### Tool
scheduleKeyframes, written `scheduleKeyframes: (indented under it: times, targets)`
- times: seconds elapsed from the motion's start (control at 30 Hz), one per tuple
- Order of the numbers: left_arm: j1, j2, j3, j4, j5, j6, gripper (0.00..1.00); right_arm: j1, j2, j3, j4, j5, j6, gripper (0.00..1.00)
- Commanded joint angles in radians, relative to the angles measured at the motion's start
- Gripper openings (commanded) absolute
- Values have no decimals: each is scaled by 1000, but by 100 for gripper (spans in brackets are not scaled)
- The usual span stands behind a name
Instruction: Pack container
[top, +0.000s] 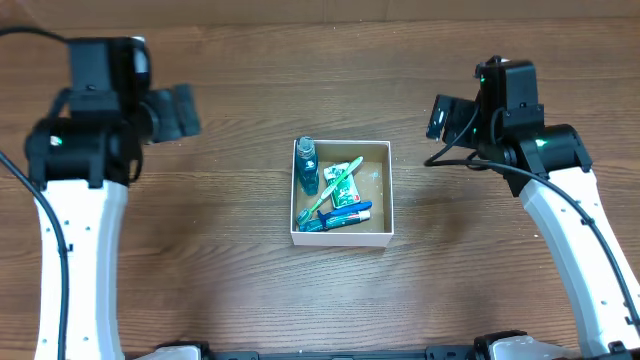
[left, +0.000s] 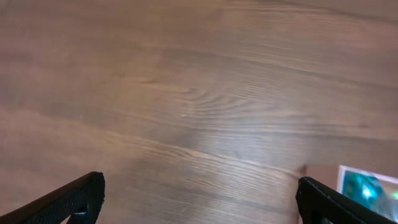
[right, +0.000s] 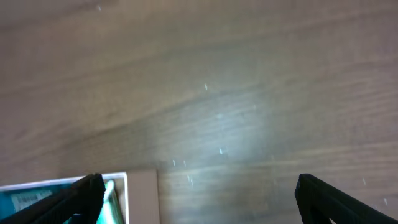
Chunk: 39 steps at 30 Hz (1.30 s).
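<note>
The container (top: 377, 234), a small square white-walled box with a brown floor, sits at the table's centre. Inside it lie a teal bottle (top: 306, 166), a green toothbrush (top: 330, 195), a green-and-white packet (top: 343, 182) and a blue tube (top: 340, 218). My left gripper (top: 182, 110) is raised at the far left, open and empty over bare wood (left: 199, 193). My right gripper (top: 441, 117) is raised at the far right, open and empty (right: 199, 193). A corner of the container shows at the edge of the left wrist view (left: 367, 186) and the right wrist view (right: 142, 193).
The wooden table (top: 200, 260) spreads around the container on all sides. The arms' white links run down both sides of the overhead view.
</note>
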Motion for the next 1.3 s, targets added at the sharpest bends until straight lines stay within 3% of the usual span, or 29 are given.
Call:
scheduleKeyframes:
  times: [0.0, 0.13, 0.27, 0.5, 0.67, 0.83, 1.03, 1.27]
  targets:
    - [27, 46, -5, 13, 35, -48, 100, 1, 3, 21, 74, 11, -15, 100]
    - [23, 40, -5, -15, 94, 45, 100, 1, -4, 21, 26, 11, -29, 100]
    - [-1, -54, -19, -35, 87, 92, 100, 1, -78, 14, -47, 63, 78, 100]
    - [-99, -605, -458, 122, 64, 170, 100, 3, -387, -238, -9, 70, 116, 100]
    - [-101, -944, -708, 133, 65, 93, 100, 3, -613, -480, -19, 71, 123, 100]
    - [-101, -993, -777, 108, 65, 74, 100, 3, -656, -513, -130, 71, 122, 100]
    - [-101, -992, -777, -19, 65, 74, 100, 3, -618, -513, -138, 71, 122, 100]
    - [-101, -992, -777, -38, 65, 74, 100, 3, -569, -514, -156, 85, 122, 100]
